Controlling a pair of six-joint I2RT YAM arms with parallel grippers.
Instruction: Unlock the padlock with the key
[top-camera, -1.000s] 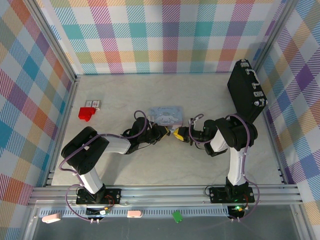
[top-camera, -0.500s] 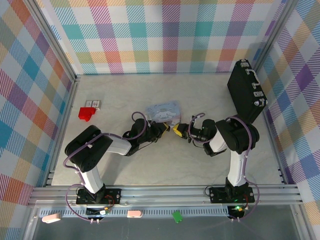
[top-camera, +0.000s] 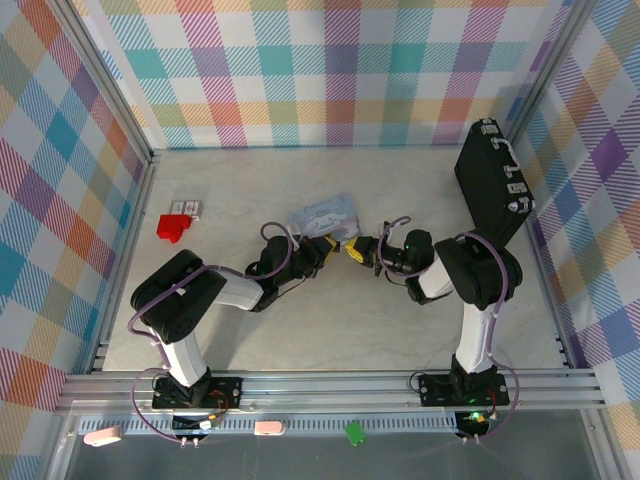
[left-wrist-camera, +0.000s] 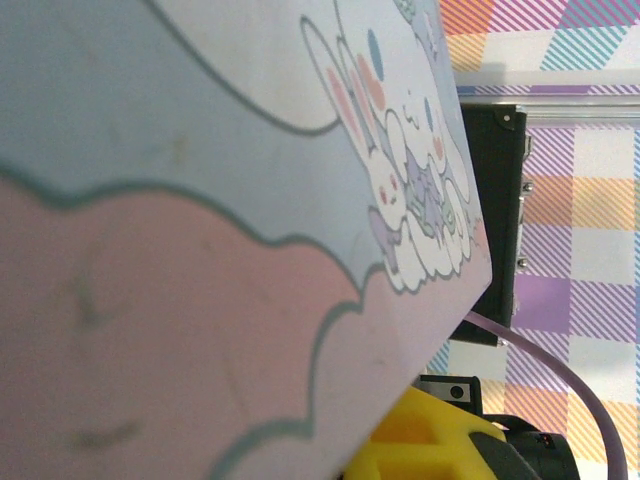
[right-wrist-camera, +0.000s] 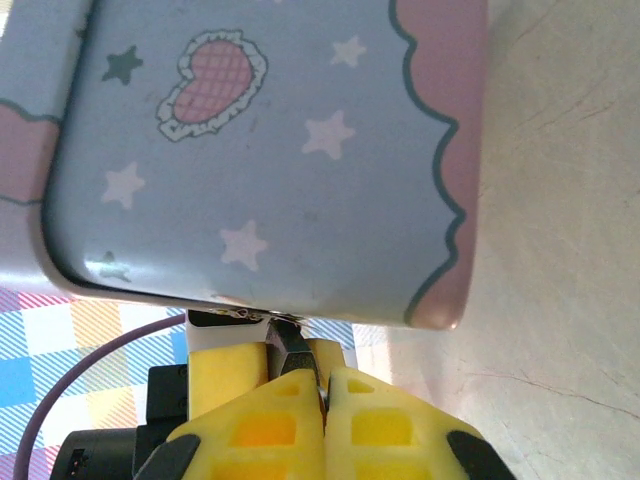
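Red block (top-camera: 172, 228) lies far left on the table (top-camera: 400, 330). The left gripper (top-camera: 325, 247) reaches under the blue tin (top-camera: 322, 215); I cannot tell whether its fingers are closed. The padlock (right-wrist-camera: 285, 345), dark with a silvery part, sits just below the tin's edge, touching the right gripper (right-wrist-camera: 322, 380), whose yellow fingers are pressed together. A black case (top-camera: 492, 190) leans at the far right.
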